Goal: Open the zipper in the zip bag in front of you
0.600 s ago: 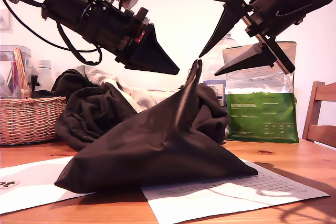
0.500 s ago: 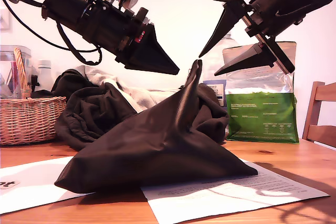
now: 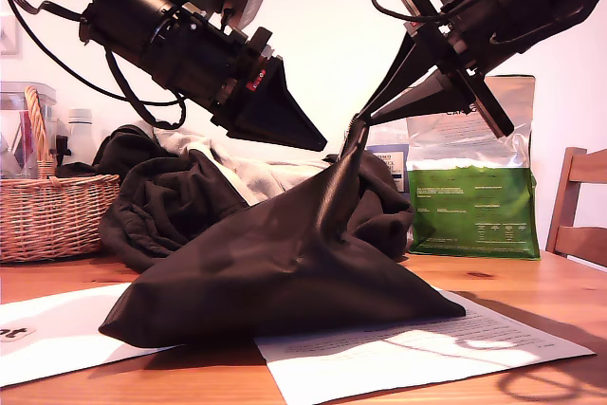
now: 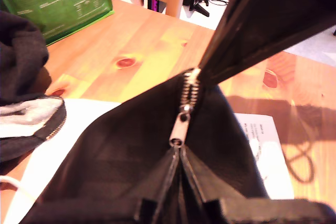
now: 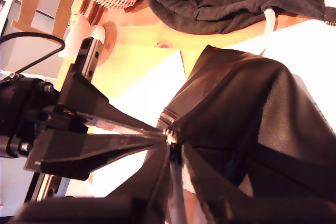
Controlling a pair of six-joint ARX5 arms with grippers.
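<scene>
Clamped shut, my second gripper (image 3: 360, 122) comes down from the exterior view's upper right and has the very peak of the zip bag pinched between its jaws. My first gripper (image 3: 321, 146) reaches in from the exterior view's upper left, jaws pressed together too. Its own wrist view shows the tips meeting on nothing, by the end of the pull tab (image 4: 181, 124). So only the second is gripping, nose to nose with the first above the bag.

Everything sits on a wooden table (image 3: 531, 282). The zip bag (image 3: 285, 272) lies in the middle of it, a big black pouch drawn up into a sharp point, its base spread over sheets of white paper (image 3: 417, 348). Behind it is a dark-and-grey heap of clothing (image 3: 161, 206). A green-and-silver pouch (image 3: 469, 211) stands upright towards the exterior view's right, and a wicker basket (image 3: 47, 215) sits at that view's left edge. A wooden chair (image 3: 579, 206) shows at the right edge.

Now the small stuff: the zipper (image 4: 188, 90), a short run of silvery teeth, climbs from the pull tab to the point where the second gripper bites. Below the tab, the bag's edges disappear behind the first gripper's jaws.
</scene>
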